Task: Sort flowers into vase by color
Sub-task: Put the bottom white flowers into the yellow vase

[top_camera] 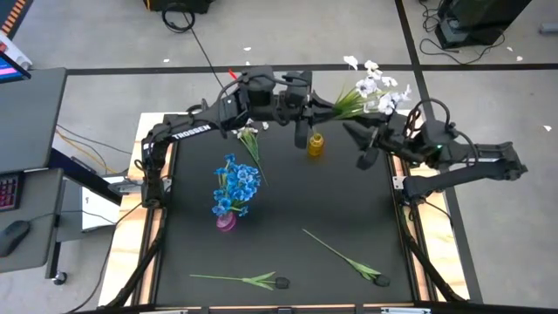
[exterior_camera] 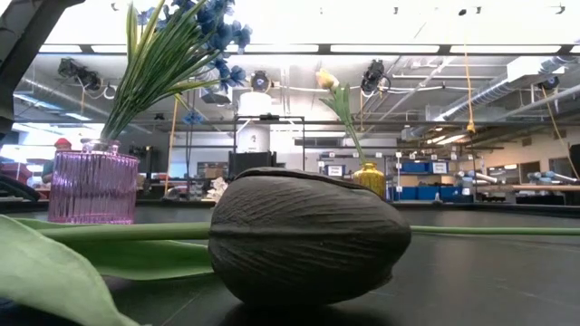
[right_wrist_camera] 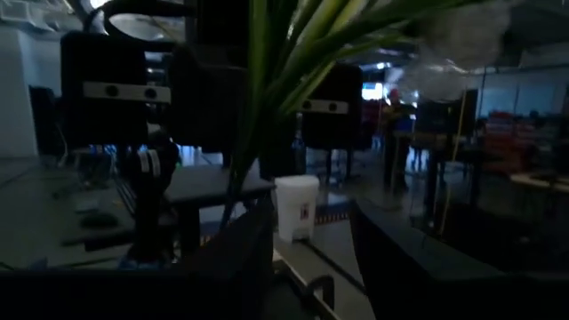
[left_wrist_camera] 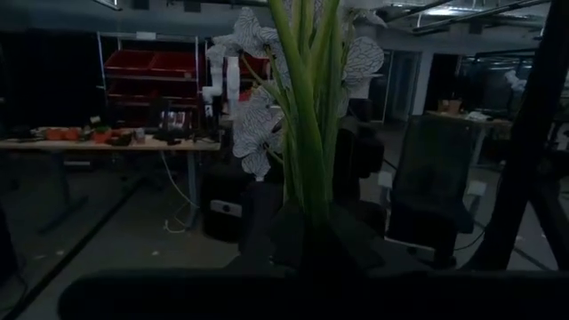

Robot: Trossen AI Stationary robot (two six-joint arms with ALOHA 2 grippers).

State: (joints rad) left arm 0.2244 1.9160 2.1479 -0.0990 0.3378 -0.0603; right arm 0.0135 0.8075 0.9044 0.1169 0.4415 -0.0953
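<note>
I see the blue flowers (top_camera: 236, 186) already standing in the pink vase (top_camera: 226, 221). My left gripper (top_camera: 319, 110), clamped tight on the stems, carries the white spray (top_camera: 377, 89) above the yellow vase (top_camera: 316, 145), where one tulip bud stands. The right gripper (top_camera: 366, 153) hangs half open, empty. Two tulip stems (top_camera: 340, 255) lie on the table (top_camera: 349, 201), unsorted.
</note>
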